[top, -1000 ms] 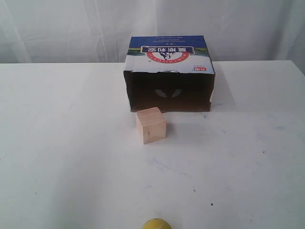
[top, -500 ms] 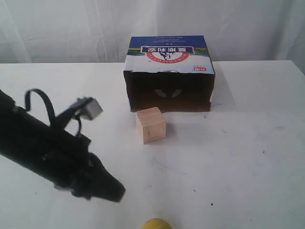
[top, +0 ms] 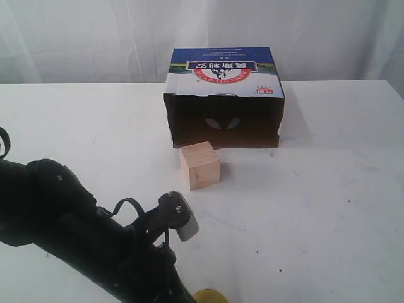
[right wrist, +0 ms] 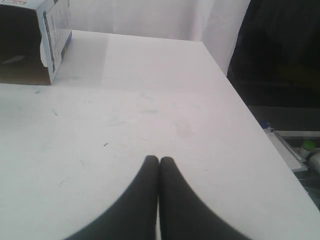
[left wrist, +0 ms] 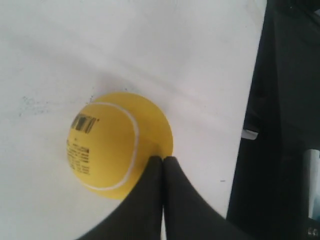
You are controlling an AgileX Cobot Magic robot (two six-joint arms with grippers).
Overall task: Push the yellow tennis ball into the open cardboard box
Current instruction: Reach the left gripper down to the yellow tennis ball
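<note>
The yellow tennis ball point(top: 211, 297) lies at the near edge of the table, half cut off by the exterior view. In the left wrist view the yellow tennis ball point(left wrist: 117, 145) has a white seam and a printed label, and my left gripper point(left wrist: 163, 159) is shut with its tips at the ball's side. The open cardboard box point(top: 225, 96) stands at the far middle, its dark opening facing the near side. Its corner point(right wrist: 35, 42) shows in the right wrist view. My right gripper point(right wrist: 159, 160) is shut over bare table, holding nothing.
A pale wooden cube point(top: 199, 165) sits just in front of the box's opening, between box and ball. The left arm point(top: 82, 237) fills the lower left of the exterior view. The table edge point(left wrist: 250, 115) runs close beside the ball, with dark floor beyond.
The left arm entered from the left and has swung down toward the near edge, bringing its shut gripper against the ball. Ball, cube and box stay in place.
</note>
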